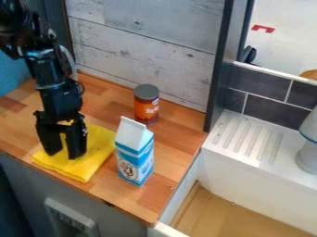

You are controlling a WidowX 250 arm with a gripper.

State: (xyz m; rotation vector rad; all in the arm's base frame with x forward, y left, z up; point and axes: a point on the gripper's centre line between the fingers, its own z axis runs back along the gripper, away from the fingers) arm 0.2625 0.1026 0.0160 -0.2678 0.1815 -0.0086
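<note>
My gripper [64, 152] hangs at the left over a yellow cloth [96, 159], its two fingers apart with nothing visible between them. The fingertips are low over the cloth; whether they touch it I cannot tell. The cloth lies flat on the wooden counter, near its front edge. Just right of the cloth stands a blue and white milk carton [135, 152], upright. Behind the carton, a red-orange can [147, 104] with a grey lid stands upright near the back wall.
The wooden counter [167, 171] ends at the right beside a white sink [248, 185] with a ridged ledge and a brown bottom. A grey and white object [309, 150] stands on the ledge. A whitewashed plank wall [148, 46] and a dark post [221, 69] bound the back.
</note>
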